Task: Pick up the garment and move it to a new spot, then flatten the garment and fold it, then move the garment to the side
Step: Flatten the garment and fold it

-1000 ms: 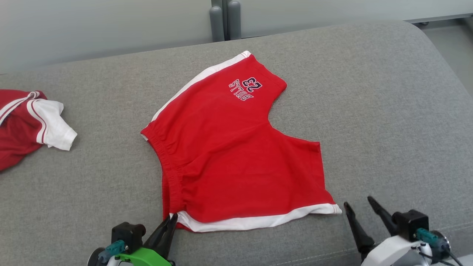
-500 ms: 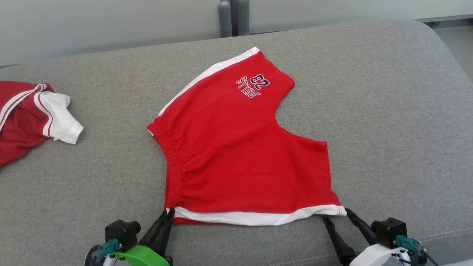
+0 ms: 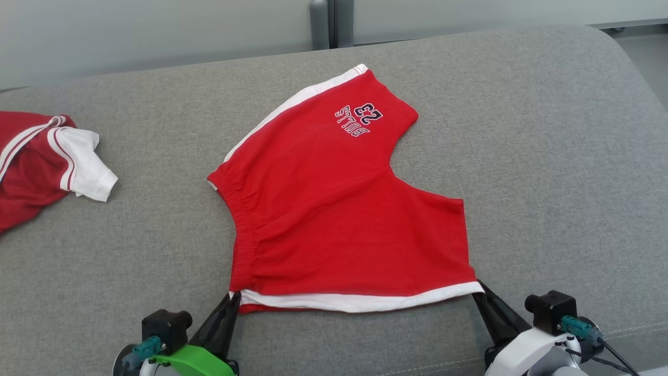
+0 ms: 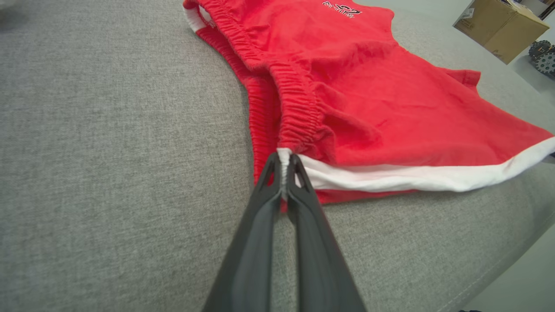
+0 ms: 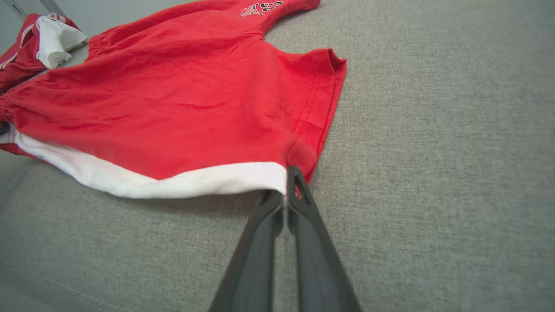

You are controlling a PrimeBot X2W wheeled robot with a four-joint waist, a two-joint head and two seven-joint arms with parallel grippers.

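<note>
The red shorts [image 3: 339, 209] lie spread flat in the middle of the head view on a grey, coarse-woven cushion [image 3: 548, 156] with a rounded far corner. The cloth looks like a soft, matte knit, faintly creased. A puckered elastic waistband [image 3: 242, 230] runs down its left edge, a smooth white band [image 3: 360, 302] follows the near hem, and dark-outlined lettering [image 3: 359, 119] is printed upside down near the top. The left gripper [image 3: 233, 305], at the lower left on a glossy green mount, has its two long, tapered dark fingers pressed together on the near corner where the waistband meets the white band. The left wrist view shows a sliver of white fabric pinched between the tips. The right gripper [image 3: 479, 292], at the lower right on a white mount, is likewise clamped tight on the hem's opposite corner, and the band runs fairly straight between the two. How much cloth sits in that right pinch is hard to judge, since the hem overhangs the tips. At the left edge a second garment [image 3: 47, 162], darker red with a white striped sleeve, lies crumpled well apart from the shorts.
</note>
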